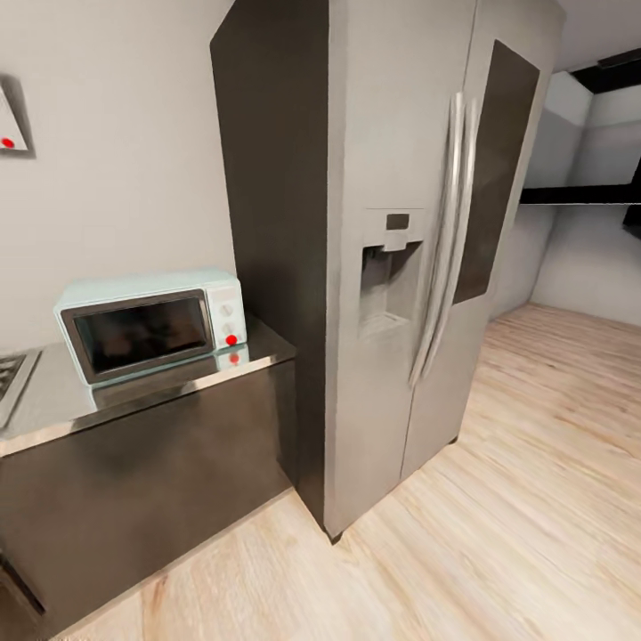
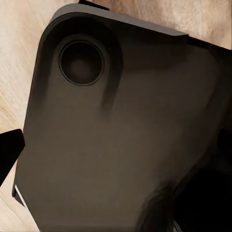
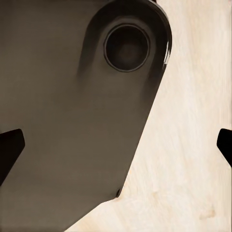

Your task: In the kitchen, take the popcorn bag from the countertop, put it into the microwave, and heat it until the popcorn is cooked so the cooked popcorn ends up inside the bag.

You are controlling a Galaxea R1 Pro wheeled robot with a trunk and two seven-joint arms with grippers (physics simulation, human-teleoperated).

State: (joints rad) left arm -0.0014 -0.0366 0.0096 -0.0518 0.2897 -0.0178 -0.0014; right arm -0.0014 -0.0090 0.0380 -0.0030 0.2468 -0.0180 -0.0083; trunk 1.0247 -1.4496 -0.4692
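At the far left of the head view, a corner of the gas hob [image 1: 11,378] lies in the countertop [image 1: 133,392]. Next comes one microwave [image 1: 151,324], its long axis along the wall, door closed, two knobs and one red light on its panel. I see no popcorn bag on this part of the counter, so I cannot say which way it lies from either claw or which arm is nearer.

To the right stands one steel fridge [image 1: 401,267] with two doors, then the wood floor [image 1: 534,490].

Each wrist view looks at a dark part of the robot's body [image 2: 116,145] over the floor. Black tips stand at both edges of the right wrist picture, so the right claw [image 3: 116,145] seems wide open and empty. The left claw's state I cannot tell.
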